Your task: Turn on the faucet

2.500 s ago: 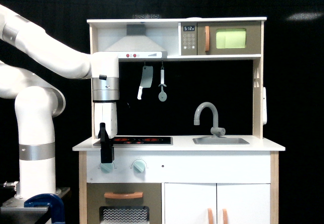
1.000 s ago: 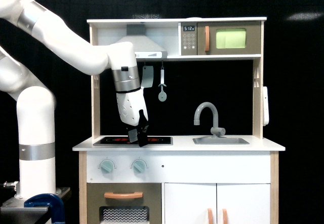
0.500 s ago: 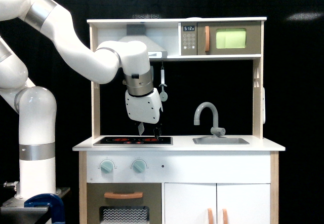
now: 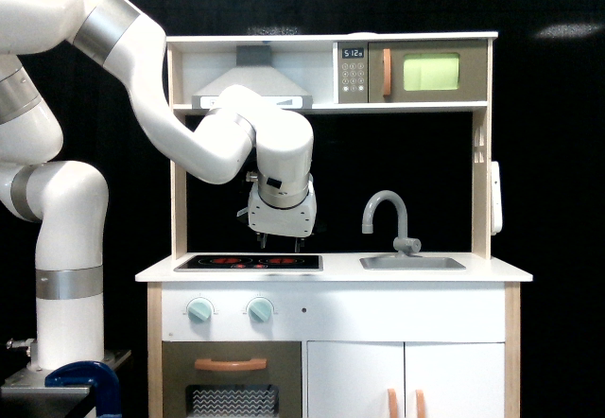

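Exterior view: faces the toy kitchen (image 4: pixel 331 276) head-on, at worktop (image 4: pixel 331 269) height, mid-distance.
Shared views: only one.

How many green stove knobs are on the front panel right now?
2. One knob sits below the cooktop's left end in the exterior view; the other knob is just to its right. Neither is blocked by the end effector, which hangs above the cooktop.

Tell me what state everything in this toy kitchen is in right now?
faucet: upright, untouched, no water visible
gripper: above the stovetop, empty, fingers apart
stove knobs: untouched
microwave door: closed
cabinet doors: closed
oven door: closed
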{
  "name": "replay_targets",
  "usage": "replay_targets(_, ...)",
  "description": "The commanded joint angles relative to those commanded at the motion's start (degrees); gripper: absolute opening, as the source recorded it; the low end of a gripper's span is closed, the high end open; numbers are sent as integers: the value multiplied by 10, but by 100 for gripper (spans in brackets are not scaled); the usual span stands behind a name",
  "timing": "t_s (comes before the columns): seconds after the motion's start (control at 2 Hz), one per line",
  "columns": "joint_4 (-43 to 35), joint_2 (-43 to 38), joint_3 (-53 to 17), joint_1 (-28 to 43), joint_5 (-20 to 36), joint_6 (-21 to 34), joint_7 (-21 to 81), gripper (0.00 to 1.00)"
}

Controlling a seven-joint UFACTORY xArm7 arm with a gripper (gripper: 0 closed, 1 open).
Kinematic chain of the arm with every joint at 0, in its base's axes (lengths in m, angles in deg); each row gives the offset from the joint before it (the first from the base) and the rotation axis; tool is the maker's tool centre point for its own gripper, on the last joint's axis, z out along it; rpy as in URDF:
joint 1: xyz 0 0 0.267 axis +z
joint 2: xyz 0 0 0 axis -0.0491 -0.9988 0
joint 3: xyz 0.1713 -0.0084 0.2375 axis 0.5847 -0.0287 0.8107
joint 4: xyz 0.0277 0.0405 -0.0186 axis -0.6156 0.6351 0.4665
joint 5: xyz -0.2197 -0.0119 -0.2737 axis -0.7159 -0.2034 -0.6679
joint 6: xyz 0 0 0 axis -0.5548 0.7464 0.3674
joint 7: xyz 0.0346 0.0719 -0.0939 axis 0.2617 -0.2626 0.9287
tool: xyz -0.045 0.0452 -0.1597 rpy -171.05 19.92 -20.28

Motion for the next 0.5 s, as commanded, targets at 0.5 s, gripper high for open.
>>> replay_targets(0.5,77,87,-3,-21,62,-101,35,100)
